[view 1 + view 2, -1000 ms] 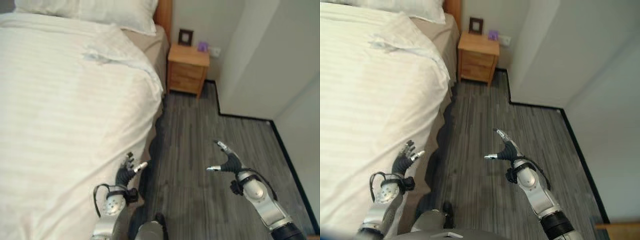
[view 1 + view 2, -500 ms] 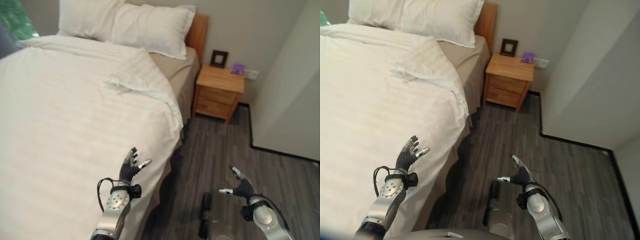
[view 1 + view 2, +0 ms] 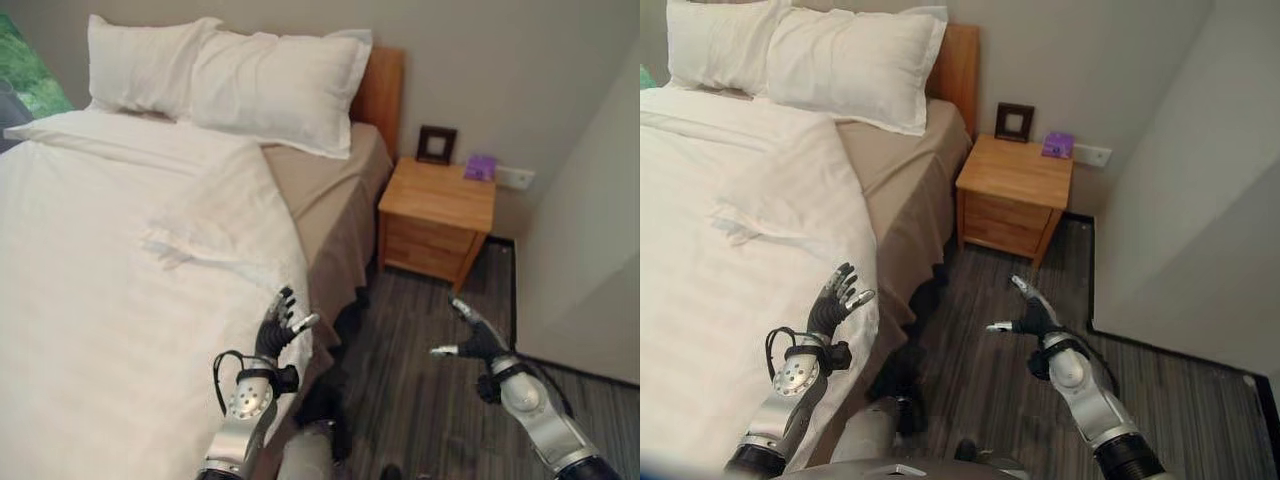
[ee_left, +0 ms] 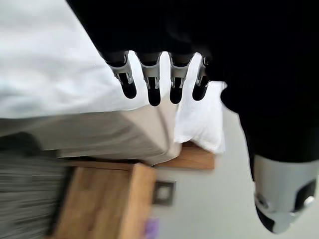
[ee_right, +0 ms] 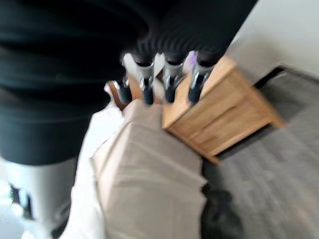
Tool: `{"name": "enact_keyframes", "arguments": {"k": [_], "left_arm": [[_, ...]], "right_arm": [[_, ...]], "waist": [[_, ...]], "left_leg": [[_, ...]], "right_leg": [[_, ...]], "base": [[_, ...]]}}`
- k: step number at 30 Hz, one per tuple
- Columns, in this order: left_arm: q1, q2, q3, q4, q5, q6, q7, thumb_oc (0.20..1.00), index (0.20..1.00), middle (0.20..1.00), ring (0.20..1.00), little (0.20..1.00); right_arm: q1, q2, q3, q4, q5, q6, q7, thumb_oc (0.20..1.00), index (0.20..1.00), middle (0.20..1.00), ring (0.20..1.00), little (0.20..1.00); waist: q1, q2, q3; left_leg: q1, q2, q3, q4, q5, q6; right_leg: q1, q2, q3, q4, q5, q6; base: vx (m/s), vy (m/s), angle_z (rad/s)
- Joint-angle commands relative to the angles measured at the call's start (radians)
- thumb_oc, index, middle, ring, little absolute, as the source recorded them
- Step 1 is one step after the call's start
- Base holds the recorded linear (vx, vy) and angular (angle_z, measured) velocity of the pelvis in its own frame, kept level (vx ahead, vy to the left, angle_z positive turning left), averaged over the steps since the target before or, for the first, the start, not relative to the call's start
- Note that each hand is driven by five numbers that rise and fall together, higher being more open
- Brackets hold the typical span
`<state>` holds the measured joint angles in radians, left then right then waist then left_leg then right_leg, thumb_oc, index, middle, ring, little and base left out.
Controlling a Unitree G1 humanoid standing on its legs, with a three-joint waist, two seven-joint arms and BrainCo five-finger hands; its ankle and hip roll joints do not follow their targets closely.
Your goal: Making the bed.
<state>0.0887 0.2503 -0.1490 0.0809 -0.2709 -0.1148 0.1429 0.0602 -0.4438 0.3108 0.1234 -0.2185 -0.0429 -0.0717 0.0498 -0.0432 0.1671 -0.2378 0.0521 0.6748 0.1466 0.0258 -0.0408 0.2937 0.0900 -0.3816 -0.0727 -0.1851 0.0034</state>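
A white duvet covers most of the bed, its top edge folded back and rumpled near the bed's right side. Beyond the fold the beige sheet is bare. Two white pillows lean on the wooden headboard. My left hand hovers open over the duvet's right edge, holding nothing; its fingers are straight. My right hand is open above the floor beside the bed, empty, with the fingers spread.
A wooden nightstand with two drawers stands right of the bed, carrying a small dark picture frame and a purple object. Grey plank floor runs along the bed. A white wall closes in on the right.
The camera has swung up and toward the head of the bed, bringing pillows and nightstand closer. Both hands stay open and empty, the right one now lower.
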Motion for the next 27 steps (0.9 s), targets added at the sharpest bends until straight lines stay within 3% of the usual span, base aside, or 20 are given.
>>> {"name": "enact_keyframes", "arguments": {"k": [1,2,3,4,5,6,7,8,10,11,12,13,14,16,19,21,22,24,25,27], "left_arm": [[-0.05,0.06,-0.003,-0.155,-0.03,-0.088,0.019,1.0,1.0,1.0,1.0,1.0],[-0.051,0.062,-0.002,-0.155,-0.031,-0.088,0.019,1.0,1.0,1.0,1.0,1.0],[-0.068,0.065,0.002,-0.16,-0.034,-0.075,0.029,1.0,1.0,1.0,1.0,1.0],[-0.08,0.072,0.004,-0.17,-0.045,-0.074,0.041,1.0,1.0,1.0,1.0,1.0],[-0.08,0.088,0.024,-0.207,-0.048,-0.09,0.061,1.0,1.0,1.0,1.0,1.0],[-0.079,0.088,0.024,-0.208,-0.048,-0.089,0.061,1.0,1.0,1.0,1.0,1.0],[-0.071,0.085,0.032,-0.216,-0.054,-0.094,0.065,1.0,1.0,1.0,1.0,1.0],[-0.057,0.092,0.053,-0.235,-0.063,-0.1,0.071,1.0,1.0,1.0,1.0,1.0],[-0.023,0.095,0.109,-0.272,-0.079,-0.126,0.081,1.0,1.0,1.0,1.0,1.0],[0.014,0.091,0.167,-0.281,-0.101,-0.146,0.087,1.0,1.0,1.0,1.0,1.0],[0.014,0.091,0.168,-0.281,-0.101,-0.145,0.087,1.0,1.0,1.0,1.0,1.0],[0.012,0.091,0.199,-0.247,-0.115,-0.15,0.093,1.0,1.0,1.0,1.0,1.0],[0.012,0.091,0.199,-0.247,-0.115,-0.15,0.093,1.0,1.0,1.0,1.0,1.0],[-0.013,0.112,0.23,-0.165,-0.096,-0.141,0.113,1.0,1.0,1.0,1.0,1.0],[-0.015,0.122,0.269,-0.12,-0.061,-0.127,0.116,1.0,1.0,1.0,1.0,1.0],[0.0,0.101,0.307,-0.075,-0.099,-0.124,0.121,1.0,1.0,1.0,1.0,1.0],[0.0,0.1,0.308,-0.075,-0.099,-0.124,0.121,1.0,1.0,1.0,1.0,1.0],[0.027,0.079,0.329,-0.077,-0.16,-0.122,0.1,1.0,1.0,1.0,1.0,1.0],[0.027,0.071,0.327,-0.072,-0.171,-0.118,0.099,1.0,1.0,1.0,1.0,1.0],[0.011,0.06,0.31,-0.053,-0.191,-0.108,0.102,1.0,1.0,1.0,1.0,1.0]], "right_arm": [[-0.112,0.012,-0.032,-0.075,-0.032,-0.059,0.01,1.0,1.0,1.0,1.0,1.0],[-0.116,0.013,-0.03,-0.071,-0.032,-0.061,0.009,1.0,1.0,1.0,1.0,1.0],[-0.129,0.026,-0.02,-0.075,-0.045,-0.047,0.017,1.0,1.0,1.0,1.0,1.0],[-0.14,0.033,-0.016,-0.081,-0.057,-0.046,0.018,1.0,1.0,1.0,1.0,1.0],[-0.144,0.029,-0.015,-0.113,-0.076,-0.046,0.015,1.0,1.0,1.0,1.0,1.0],[-0.144,0.029,-0.015,-0.113,-0.076,-0.046,0.015,1.0,1.0,1.0,1.0,1.0],[-0.142,0.031,-0.013,-0.124,-0.075,-0.046,0.016,1.0,1.0,1.0,1.0,1.0],[-0.145,0.026,-0.006,-0.147,-0.087,-0.055,0.019,1.0,1.0,1.0,1.0,1.0],[-0.147,0.017,0.004,-0.189,-0.11,-0.064,0.031,1.0,1.0,1.0,1.0,1.0],[-0.161,0.013,0.016,-0.211,-0.147,-0.075,0.022,1.0,1.0,1.0,1.0,1.0],[-0.162,0.014,0.017,-0.211,-0.148,-0.075,0.022,1.0,1.0,1.0,1.0,1.0],[-0.196,-0.005,0.016,-0.21,-0.199,-0.071,0.008,1.0,1.0,1.0,1.0,1.0],[-0.196,-0.004,0.016,-0.209,-0.199,-0.072,0.008,1.0,1.0,1.0,1.0,1.0],[-0.25,-0.033,0.011,-0.201,-0.219,-0.067,-0.004,1.0,1.0,1.0,1.0,1.0],[-0.255,-0.046,-0.008,-0.221,-0.214,-0.063,0.003,1.0,1.0,1.0,1.0,1.0],[-0.293,-0.059,-0.013,-0.207,-0.196,-0.057,0.003,1.0,1.0,1.0,1.0,1.0],[-0.295,-0.059,-0.012,-0.206,-0.196,-0.057,0.003,1.0,1.0,1.0,1.0,1.0],[-0.327,-0.075,-0.015,-0.189,-0.185,-0.041,0.002,1.0,1.0,1.0,1.0,1.0],[-0.34,-0.084,-0.023,-0.186,-0.184,-0.035,0.001,1.0,1.0,1.0,1.0,1.0],[-0.361,-0.119,-0.05,-0.164,-0.193,-0.02,-0.018,1.0,1.0,1.0,1.0,1.0]], "waist": [[0.055,0.027,-0.019],[0.053,0.022,-0.019],[0.053,0.023,-0.006],[0.047,0.044,0.007],[0.032,0.055,0.008],[0.027,0.053,0.009],[0.019,0.054,0.007],[0.011,0.055,0.001],[0.009,0.038,-0.008],[0.015,0.019,-0.015],[0.013,0.019,-0.015],[0.016,-0.002,-0.021],[0.015,-0.001,-0.023],[0.029,-0.012,-0.025],[0.031,-0.032,-0.03],[0.045,-0.02,-0.024],[0.041,-0.022,-0.025],[0.055,-0.016,-0.019],[0.052,-0.012,-0.011],[0.014,-0.006,0.011]], "left_leg": [[0.27,-0.096,-0.227,-0.171,-0.028,0.12],[0.268,-0.104,-0.227,-0.174,-0.029,0.126],[0.303,-0.097,-0.224,-0.169,-0.046,0.137],[0.319,-0.072,-0.241,-0.161,-0.029,0.145],[0.365,-0.075,-0.32,-0.197,-0.032,0.142],[0.367,-0.077,-0.325,-0.199,-0.031,0.142],[0.38,-0.081,-0.359,-0.215,-0.031,0.136],[0.382,-0.075,-0.397,-0.227,-0.025,0.119],[0.397,-0.074,-0.465,-0.233,-0.036,0.084],[0.4,-0.066,-0.543,-0.234,-0.056,0.048],[0.397,-0.065,-0.544,-0.234,-0.053,0.048],[0.384,-0.069,-0.634,-0.234,-0.061,0.027],[0.386,-0.069,-0.636,-0.234,-0.068,0.028],[0.381,-0.06,-0.745,-0.234,-0.068,0.003],[0.396,-0.061,-0.81,-0.223,-0.082,-0.006],[0.366,-0.034,-0.821,-0.158,-0.098,-0.047],[0.361,-0.036,-0.825,-0.156,-0.096,-0.047],[0.322,-0.017,-0.795,-0.121,-0.088,-0.07],[0.295,-0.013,-0.769,-0.093,-0.073,-0.079],[0.251,0.041,-0.525,-0.039,-0.049,-0.074]], "right_leg": [[-0.155,-0.217,0.037,0.655,0.237,0.252],[-0.168,-0.227,0.04,0.677,0.231,0.254],[-0.206,-0.263,0.025,0.765,0.298,0.258],[-0.254,-0.26,0.03,0.839,0.326,0.256],[-0.323,-0.31,0.036,0.85,0.276,0.229],[-0.321,-0.313,0.032,0.852,0.273,0.229],[-0.327,-0.321,0.028,0.803,0.256,0.216],[-0.35,-0.304,0.048,0.696,0.24,0.192],[-0.355,-0.303,0.106,0.477,0.221,0.175],[-0.318,-0.296,0.196,0.171,0.225,0.174],[-0.315,-0.295,0.194,0.162,0.232,0.173],[-0.305,-0.268,0.368,0.02,0.239,0.185],[-0.299,-0.268,0.366,0.015,0.234,0.186],[-0.313,-0.264,0.461,-0.006,0.241,0.188],[-0.292,-0.29,0.401,-0.009,0.293,0.191],[-0.235,-0.289,0.334,-0.015,0.25,0.17],[-0.238,-0.291,0.331,-0.015,0.251,0.171],[-0.218,-0.295,0.264,-0.015,0.228,0.151],[-0.205,-0.302,0.23,-0.015,0.219,0.147],[-0.166,-0.324,0.133,-0.015,0.201,0.146]], "base": [[0.61,0.162,0.43],[0.54,0.111,0.24],[0.23,-0.066,0.24],[0.53,-0.131,1.12],[0.38,-0.093,1.79],[0.39,-0.079,2.51],[0.21,-0.129,2.07],[0.32,-0.209,2.08],[0.41,-0.318,1.79],[0.36,-0.286,1.41],[0.41,-0.345,1.65],[0.2,-0.143,1.56],[0.32,-0.211,2.32],[0.26,-0.236,2.66],[0.25,-0.296,1.29],[0.21,-0.298,1.9],[0.07,-0.166,2.07],[0.03,-0.15,1.29],[0.0,-0.102,0.95],[-0.1,-0.06,1.15]]}}
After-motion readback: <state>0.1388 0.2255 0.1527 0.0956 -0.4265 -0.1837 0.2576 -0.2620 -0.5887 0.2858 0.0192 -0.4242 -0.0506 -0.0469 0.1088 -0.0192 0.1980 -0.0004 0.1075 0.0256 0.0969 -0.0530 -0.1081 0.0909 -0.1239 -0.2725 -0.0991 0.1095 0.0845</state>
